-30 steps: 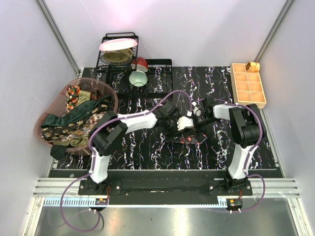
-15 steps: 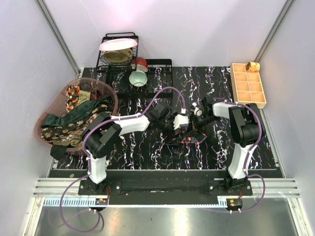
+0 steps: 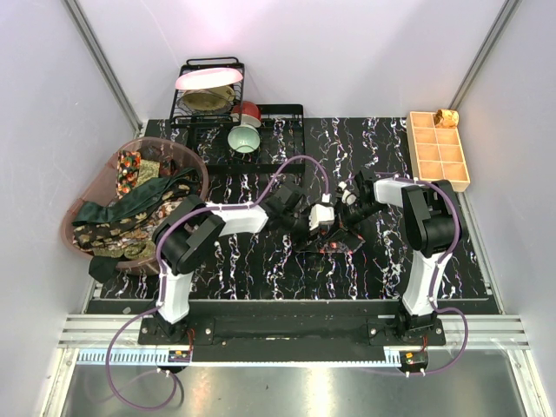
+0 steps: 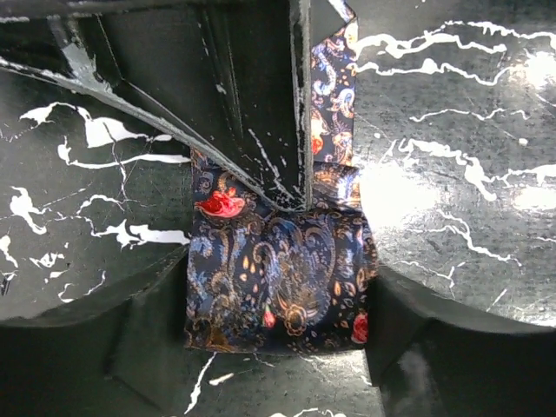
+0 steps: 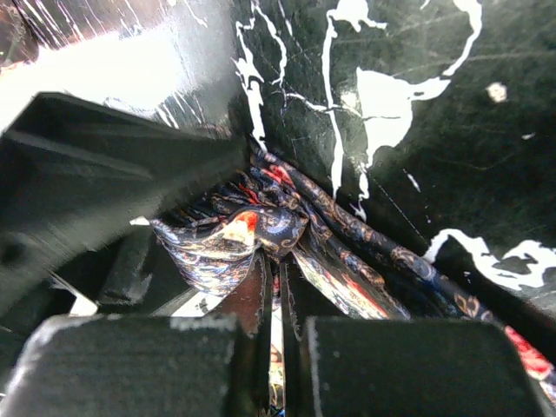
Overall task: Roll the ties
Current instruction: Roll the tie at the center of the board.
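- Since a second ago the left gripper [image 4: 278, 339] has shifted slightly; the right gripper [image 5: 278, 282] has stayed put.
- On the black white-veined mat [image 3: 261, 269], mid-table, the dark blue paisley fabric tie with red blooms [image 4: 278, 269] lies folded.
- Left fingers stand wide at the fold's two edges; squeezing or not, I cannot tell.
- Right pincer is clenched, its tip touching the tie.

Tie [image 4: 278, 287] partly beneath the jaws
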### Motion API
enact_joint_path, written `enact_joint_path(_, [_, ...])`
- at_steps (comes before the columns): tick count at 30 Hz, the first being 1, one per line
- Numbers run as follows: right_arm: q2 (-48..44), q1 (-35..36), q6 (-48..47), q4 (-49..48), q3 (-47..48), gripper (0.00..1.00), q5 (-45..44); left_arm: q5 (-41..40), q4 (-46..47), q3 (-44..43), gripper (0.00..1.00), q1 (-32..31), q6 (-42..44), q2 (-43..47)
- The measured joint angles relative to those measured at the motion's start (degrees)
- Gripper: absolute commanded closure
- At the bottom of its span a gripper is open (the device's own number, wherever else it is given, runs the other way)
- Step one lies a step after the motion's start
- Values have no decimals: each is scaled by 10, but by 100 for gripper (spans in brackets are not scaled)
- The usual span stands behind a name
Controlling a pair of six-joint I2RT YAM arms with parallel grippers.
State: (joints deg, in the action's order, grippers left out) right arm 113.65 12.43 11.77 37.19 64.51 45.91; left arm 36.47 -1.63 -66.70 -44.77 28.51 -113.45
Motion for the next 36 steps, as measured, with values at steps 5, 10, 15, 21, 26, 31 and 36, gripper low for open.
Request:
enact_joint_path(5, [6, -2, -5, 9, 8, 75, 5, -12, -25, -8, 60, -10, 25, 0])
enact_joint_path(10, [5, -31, -38, 30, 8, 48, 16, -94, -77, -32, 59, -45, 59, 6])
enact_joint_path(15, [-18, -61, -71, 31, -6, 43, 38, -150, -143, -74, 58, -66, 74, -4])
enact_joint_path(21, [-40, -54, -71, 7, -22, 43, 75, -155, -199, -116, 51, -67, 82, -22])
enact_joint_path(26, [-40, -30, -58, -25, -29, 60, 88, -154, -239, -149, 52, -67, 86, -38])
enact_joint_path(31, [-30, -18, -45, -36, -29, 100, 90, -150, -263, -168, 45, -65, 83, -48])
enact_joint_path(36, [-26, -18, -44, -26, -29, 100, 74, -131, -268, -169, 26, -52, 62, -49])
